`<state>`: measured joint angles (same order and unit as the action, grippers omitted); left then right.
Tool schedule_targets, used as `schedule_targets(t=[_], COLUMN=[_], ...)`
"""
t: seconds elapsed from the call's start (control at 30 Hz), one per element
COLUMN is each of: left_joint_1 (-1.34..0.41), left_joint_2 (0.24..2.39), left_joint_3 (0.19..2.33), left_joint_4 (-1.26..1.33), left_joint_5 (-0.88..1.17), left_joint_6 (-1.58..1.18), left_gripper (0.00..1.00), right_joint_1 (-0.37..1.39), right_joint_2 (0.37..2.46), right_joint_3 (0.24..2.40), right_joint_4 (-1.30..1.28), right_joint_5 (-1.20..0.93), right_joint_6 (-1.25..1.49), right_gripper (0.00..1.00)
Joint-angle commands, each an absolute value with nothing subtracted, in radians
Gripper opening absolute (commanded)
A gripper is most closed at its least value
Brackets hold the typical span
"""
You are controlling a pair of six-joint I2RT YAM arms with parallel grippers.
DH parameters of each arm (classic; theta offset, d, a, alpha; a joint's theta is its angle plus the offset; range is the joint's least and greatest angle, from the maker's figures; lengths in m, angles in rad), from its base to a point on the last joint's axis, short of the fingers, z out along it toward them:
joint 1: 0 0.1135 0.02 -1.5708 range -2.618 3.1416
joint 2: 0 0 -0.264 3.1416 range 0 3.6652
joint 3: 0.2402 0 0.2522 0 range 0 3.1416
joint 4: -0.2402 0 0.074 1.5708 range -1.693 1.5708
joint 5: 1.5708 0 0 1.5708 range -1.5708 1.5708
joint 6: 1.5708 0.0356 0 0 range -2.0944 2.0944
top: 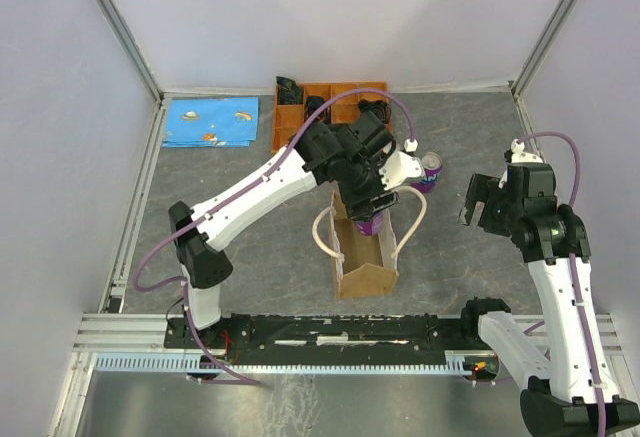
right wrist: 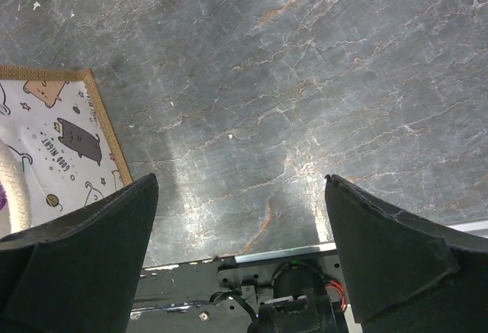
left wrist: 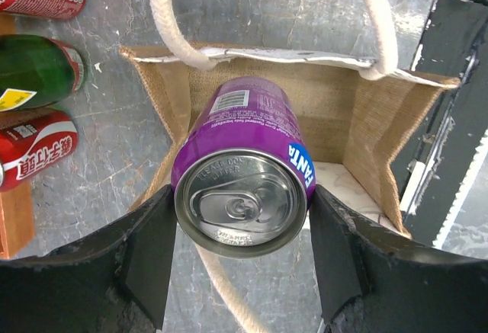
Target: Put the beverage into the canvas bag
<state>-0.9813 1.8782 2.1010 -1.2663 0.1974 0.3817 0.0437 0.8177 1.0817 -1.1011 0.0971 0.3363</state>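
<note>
Bag (left wrist: 366, 120) sits open just beyond our left gripper (left wrist: 242, 222), which clamps the purple can (left wrist: 244, 158) between its fingers. The can's base end points into the bag mouth; we can't tell how deep. Long axis runs away from the wrist, tab end facing us. Only the right wrist cam shows the bag's cat print (right wrist: 72, 139). Right gripper (right wrist: 240, 196) is spread wide over the table (right wrist: 343, 81), w/ bag to its left.

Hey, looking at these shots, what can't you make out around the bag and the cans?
Top view: the left arm covers the canvas bag's far end and nearly all of the purple can in the left gripper.
Left wrist view: that can hides much of the bag's floor; the frame edge cuts three other drinks.
Top view: the orange tray's contents are too small, partly behind the arm.
</note>
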Motion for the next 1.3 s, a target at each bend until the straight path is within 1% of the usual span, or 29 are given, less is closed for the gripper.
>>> schedule_targets(t=[0.0, 0.33, 0.93, 1.27], left_joint_1=[-1.001, -1.004, -0.999, -0.995], left_joint_2=[1.803, 1.796, 1.832, 1.851], left_joint_3=[2.032, 1.870, 1.710, 1.675], left_joint_4=[-1.101, -0.971, -0.787, -0.712], left_joint_5=[0.141, 0.075, 0.011, -0.028], left_joint_6=[0.319, 0.300, 0.263, 0.256], left_gripper=[0.03, 0.03, 0.03, 0.03], right_joint_1=[0.040, 0.040, 0.040, 0.040], right_joint_2=[0.816, 0.814, 0.815, 0.814], right_joint_3=[1.096, 1.107, 1.119, 1.121], right_joint_4=[-1.091, -1.108, -1.132, -1.134], right_joint_5=[0.091, 0.107, 0.117, 0.117], right_joint_6=[0.338, 0.334, 0.341, 0.342], right_gripper=[0.98, 0.98, 0.98, 0.98])
